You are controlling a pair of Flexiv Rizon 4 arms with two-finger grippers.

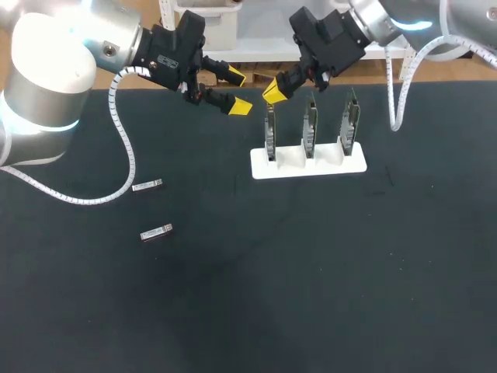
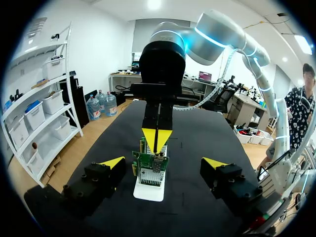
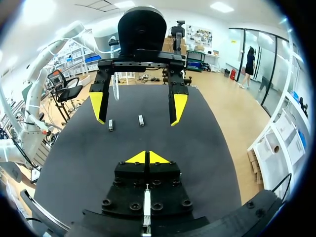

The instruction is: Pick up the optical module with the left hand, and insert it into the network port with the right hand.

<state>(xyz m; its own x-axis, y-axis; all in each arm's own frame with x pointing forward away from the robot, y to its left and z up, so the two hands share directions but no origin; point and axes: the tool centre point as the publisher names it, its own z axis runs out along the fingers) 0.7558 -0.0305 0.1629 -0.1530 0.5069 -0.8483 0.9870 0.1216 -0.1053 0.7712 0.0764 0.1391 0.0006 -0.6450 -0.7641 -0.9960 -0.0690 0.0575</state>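
- Nearest, one optical module [image 1: 156,232] is lying flat on the dark worktop [image 1: 311,280], with a second module [image 1: 147,185] just beyond it.
- Left gripper [image 1: 237,91] is hovering wide open and empty, well apart from both.
- Right gripper [image 1: 273,92] is hanging with its tips pressed together, empty, over the leftmost network-port board [image 1: 269,134].

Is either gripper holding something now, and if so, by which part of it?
Nothing appears to be held. The left gripper is open and empty; the right gripper has its tips shut together, with nothing seen between them.
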